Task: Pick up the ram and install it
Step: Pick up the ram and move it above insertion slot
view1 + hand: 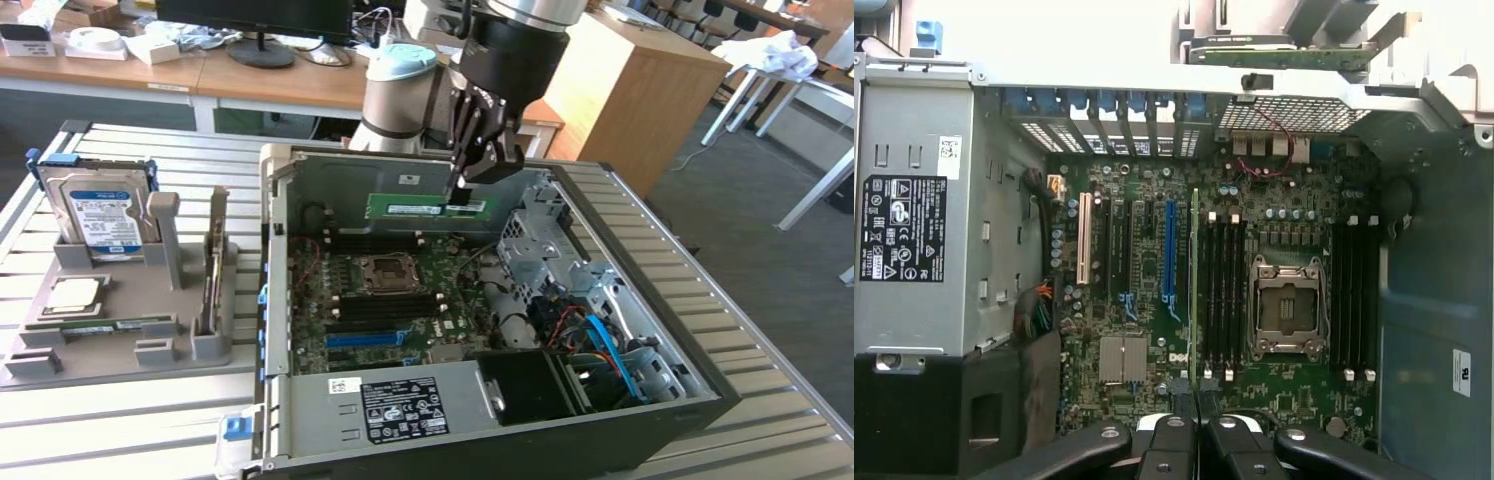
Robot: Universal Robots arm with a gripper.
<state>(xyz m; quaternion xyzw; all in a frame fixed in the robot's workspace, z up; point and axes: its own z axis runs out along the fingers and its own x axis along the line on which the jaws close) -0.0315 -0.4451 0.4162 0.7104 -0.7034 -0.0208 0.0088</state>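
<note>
Table of metal slats, carrying everything. Open computer case sits at the centre of the exterior view, lying on its side with the motherboard facing up. Arm reaches down into it from twelve o'clock. Grey holder lies at the case's nine o'clock. A hard drive stands upright at the holder's eleven o'clock, and a square silver chip and a spare green stick lie flat toward its seven o'clock (neither touched).

Gripper hangs over the twelve o'clock half of the board, fingers clamped tight on the ram. The stick is pinched near its three o'clock end. It is held level with its long edge down, above the processor socket and clear of the board, not seated in any slot.

From the wrist view the ram shows edge-on as a thin green line. It runs out from between the fingertips, alongside the black memory slots next to the socket.
</note>
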